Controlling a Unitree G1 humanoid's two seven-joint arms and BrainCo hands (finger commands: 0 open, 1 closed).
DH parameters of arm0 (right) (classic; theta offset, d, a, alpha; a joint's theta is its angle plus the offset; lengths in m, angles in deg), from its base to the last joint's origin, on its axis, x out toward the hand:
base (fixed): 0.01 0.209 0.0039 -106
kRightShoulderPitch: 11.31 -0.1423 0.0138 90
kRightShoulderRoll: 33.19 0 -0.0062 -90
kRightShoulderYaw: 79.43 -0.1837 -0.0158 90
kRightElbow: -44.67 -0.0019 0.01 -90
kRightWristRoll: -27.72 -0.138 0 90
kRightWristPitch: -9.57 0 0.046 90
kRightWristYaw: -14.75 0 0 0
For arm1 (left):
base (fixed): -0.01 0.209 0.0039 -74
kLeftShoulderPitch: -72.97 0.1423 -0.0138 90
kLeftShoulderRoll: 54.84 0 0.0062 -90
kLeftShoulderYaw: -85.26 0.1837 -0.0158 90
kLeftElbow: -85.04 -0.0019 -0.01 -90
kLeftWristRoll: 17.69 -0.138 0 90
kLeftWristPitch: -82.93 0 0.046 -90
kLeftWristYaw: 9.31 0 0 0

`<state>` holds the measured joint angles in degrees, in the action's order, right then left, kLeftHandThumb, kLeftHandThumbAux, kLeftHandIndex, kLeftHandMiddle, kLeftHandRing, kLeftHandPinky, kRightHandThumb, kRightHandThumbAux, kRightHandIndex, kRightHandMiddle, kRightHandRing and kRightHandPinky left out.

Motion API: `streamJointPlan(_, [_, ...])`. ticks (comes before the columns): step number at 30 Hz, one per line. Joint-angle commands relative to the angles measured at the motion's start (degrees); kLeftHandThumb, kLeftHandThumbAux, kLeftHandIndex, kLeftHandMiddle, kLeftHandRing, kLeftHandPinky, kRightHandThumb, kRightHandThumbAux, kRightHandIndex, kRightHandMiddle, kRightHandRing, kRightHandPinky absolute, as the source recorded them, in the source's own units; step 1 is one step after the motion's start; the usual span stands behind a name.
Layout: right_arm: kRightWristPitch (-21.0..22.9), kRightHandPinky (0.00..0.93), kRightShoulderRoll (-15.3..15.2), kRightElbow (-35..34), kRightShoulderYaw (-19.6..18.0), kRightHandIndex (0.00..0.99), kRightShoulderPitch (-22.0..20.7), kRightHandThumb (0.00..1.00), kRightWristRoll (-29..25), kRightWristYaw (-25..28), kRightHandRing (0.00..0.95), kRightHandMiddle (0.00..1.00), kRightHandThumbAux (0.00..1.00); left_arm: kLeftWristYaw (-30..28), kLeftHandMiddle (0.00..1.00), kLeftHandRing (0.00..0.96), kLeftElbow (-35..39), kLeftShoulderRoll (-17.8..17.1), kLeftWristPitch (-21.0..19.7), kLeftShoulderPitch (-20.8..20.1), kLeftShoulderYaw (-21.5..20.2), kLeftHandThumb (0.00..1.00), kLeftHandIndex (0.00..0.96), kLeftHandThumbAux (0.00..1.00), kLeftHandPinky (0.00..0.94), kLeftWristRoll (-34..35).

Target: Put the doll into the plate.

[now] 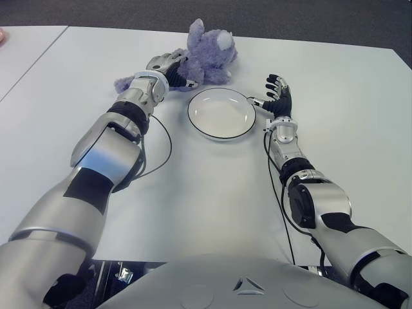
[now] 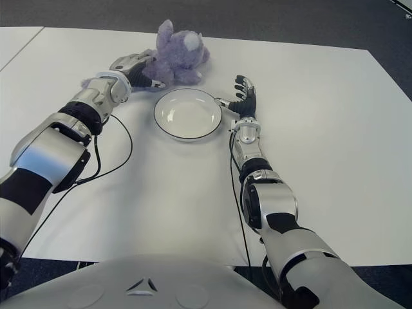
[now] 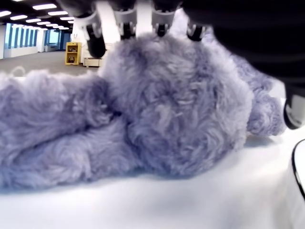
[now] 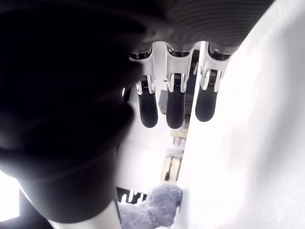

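Two hands out over white table point(image 1: 212, 193), only L working. L hand point(image 1: 168, 69) laid over purple doll point(image 1: 207, 56) at far side of table, just beyond plate point(image 1: 222, 114) and to its left. Fingertips point(image 3: 126, 26) draped over top of plush body in L wrist view, pressing into fur; thumb low on other side. Looks like an open hand laid on doll rather than firm pinch, grip not closed. Doll lying on its side on tabletop, not lifted, not in plate. Plate holds nothing, white w/ dark rim.

R hand point(image 1: 277, 96) just beside plate's right edge, fingers straight and spread, holding nothing; whether touching rim, can't tell.

Risks, judged from here:
- Soft fur compresses, so fingers may slide off body on lift; limbs dangle, could drag.
- Hand sits on body only; head heavy, may tip doll out sideways.
- Short carry to plate, but trailing leg or forearm could catch near rim and shove plate.
- Doll about as big as plate; off-centre drop leaves it hanging over edge or rolling out.
- R hand close by: any twitch nudges plate.
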<state>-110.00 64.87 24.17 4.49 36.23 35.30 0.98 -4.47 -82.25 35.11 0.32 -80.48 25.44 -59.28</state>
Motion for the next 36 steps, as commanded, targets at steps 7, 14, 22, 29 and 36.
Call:
streamJointPlan(7, [4.63,0.243,2.48,8.42,-1.44,0.188,15.11,0.000,-0.67,2.83,0.217,0.226,0.989,-2.42,0.000,0.000,-3.32,0.42,-3.69,9.21,0.81,0.107,0.000,0.331,0.000,-0.95])
streamJointPlan(14, [4.90,0.244,2.29,8.47,-2.11,0.185,14.91,0.000,-0.75,3.38,0.219,0.226,0.992,-0.72,0.000,0.000,-3.30,-0.12,-3.71,9.47,0.79,0.103,0.000,0.342,0.000,-1.05])
streamJointPlan(22, [4.90,0.246,2.24,8.47,-3.01,0.186,14.74,0.001,-0.86,3.48,0.221,0.228,0.998,1.71,0.000,0.000,-3.41,-0.28,-3.91,10.00,3.57,0.093,0.000,0.399,0.000,-3.75])
streamJointPlan(29, [5.03,0.248,1.98,8.49,-3.32,0.192,14.71,0.008,-0.89,3.54,0.227,0.236,0.998,3.68,0.000,0.000,-4.11,0.09,-6.99,11.72,9.75,0.037,0.000,0.450,0.000,-9.64])
streamJointPlan(36, [4.66,0.253,1.19,8.42,-3.96,0.200,15.20,0.020,-1.21,4.22,0.235,0.245,0.998,4.12,0.000,0.000,-4.39,0.89,-9.28,12.64,14.35,0.005,0.000,0.467,0.000,-13.62])
